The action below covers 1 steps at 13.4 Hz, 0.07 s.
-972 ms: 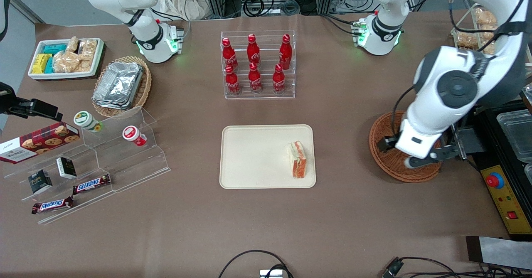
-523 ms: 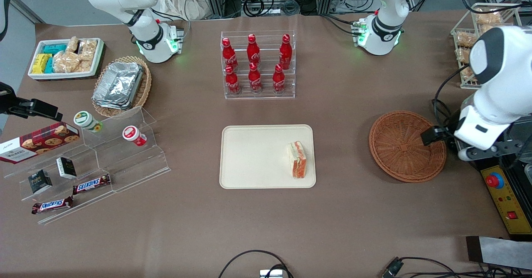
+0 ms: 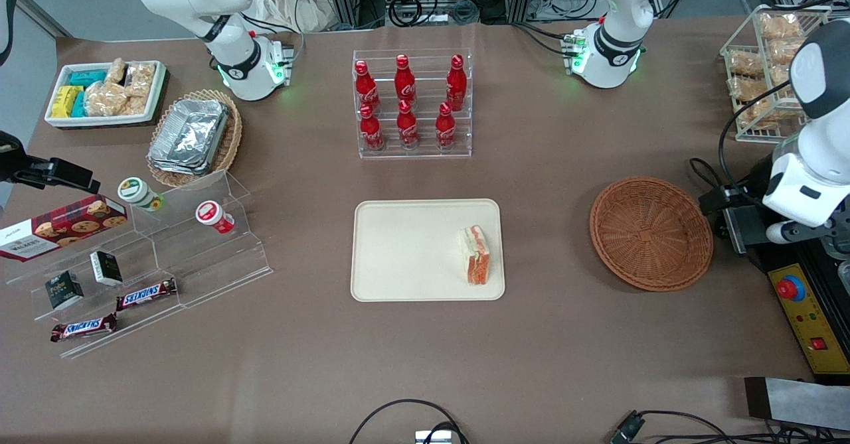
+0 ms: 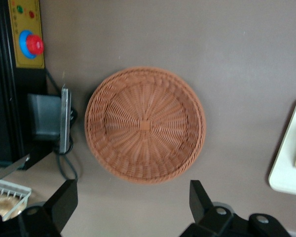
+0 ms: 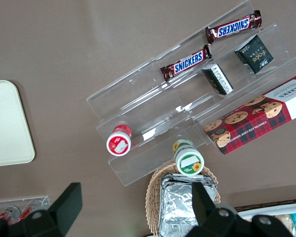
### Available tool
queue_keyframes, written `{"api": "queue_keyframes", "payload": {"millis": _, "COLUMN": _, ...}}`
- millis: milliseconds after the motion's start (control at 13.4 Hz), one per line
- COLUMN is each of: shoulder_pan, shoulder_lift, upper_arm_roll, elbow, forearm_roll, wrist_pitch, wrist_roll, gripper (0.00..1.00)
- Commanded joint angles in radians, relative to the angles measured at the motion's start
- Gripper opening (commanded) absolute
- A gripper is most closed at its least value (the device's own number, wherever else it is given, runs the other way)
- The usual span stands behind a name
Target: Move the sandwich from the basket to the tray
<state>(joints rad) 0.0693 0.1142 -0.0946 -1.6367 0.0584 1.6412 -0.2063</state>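
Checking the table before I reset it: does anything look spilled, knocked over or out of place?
Nothing stands out. The triangular white-bread sandwich lies on the cream rectangular tray, the round reddish-brown wicker basket sits flat with nothing in it, and the left gripper hangs above the basket, fingers open and holding nothing.

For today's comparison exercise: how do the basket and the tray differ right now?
The basket is round, reddish-brown woven wicker; the tray is rectangular, smooth and cream. The basket is empty; the tray holds the sandwich. Both lie flat on the table. The open gripper hangs above the basket's edge.
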Motion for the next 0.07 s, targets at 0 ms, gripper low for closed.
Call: {"api": "queue_keyframes", "payload": {"millis": 0, "shoulder_pan": 0.003, "shoulder_lift": 0.01, "upper_arm_roll": 0.01, "elbow": 0.073, "forearm_roll": -0.008, "wrist_pitch": -0.063, "wrist_roll": 0.057, "gripper": 1.0}}
